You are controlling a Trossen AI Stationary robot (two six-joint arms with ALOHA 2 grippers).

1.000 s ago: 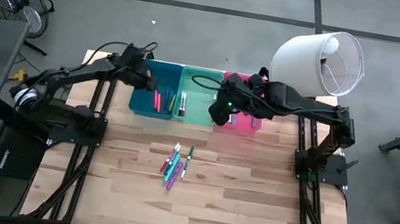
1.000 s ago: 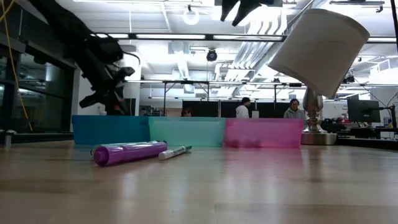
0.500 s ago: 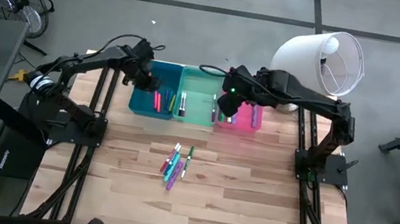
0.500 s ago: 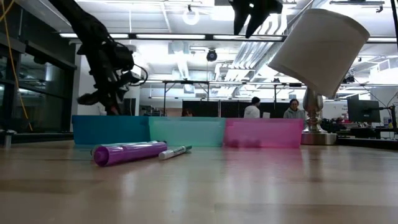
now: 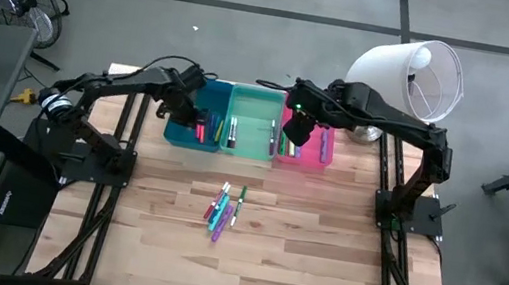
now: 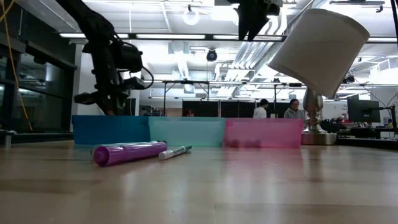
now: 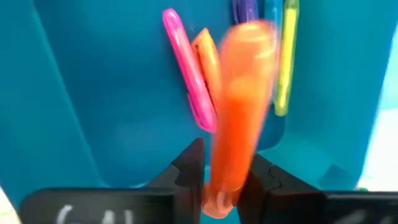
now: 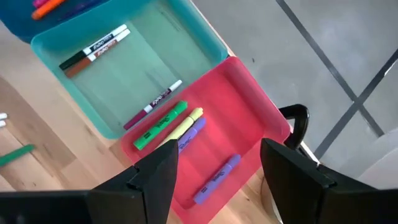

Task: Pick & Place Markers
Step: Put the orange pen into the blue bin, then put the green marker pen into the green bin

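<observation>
A: Where do we stand with the left gripper [image 7: 225, 182]?

B: We have it above the blue bin [image 7: 93, 106], jaws parting around a blurred orange marker [image 7: 239, 112], long axis in line with the markers already there; right gripper [image 8: 214, 168] wide, over the pink bin [image 8: 249, 106]

You've got three bins in a row at the far edge of the wood bench [image 5: 298, 260] — blue bin [image 5: 180, 127], mint bin [image 5: 254, 112], pink bin [image 5: 325, 158]. White lampshade [image 5: 406, 76] tilted beside the pink one — two people in the room behind.
</observation>
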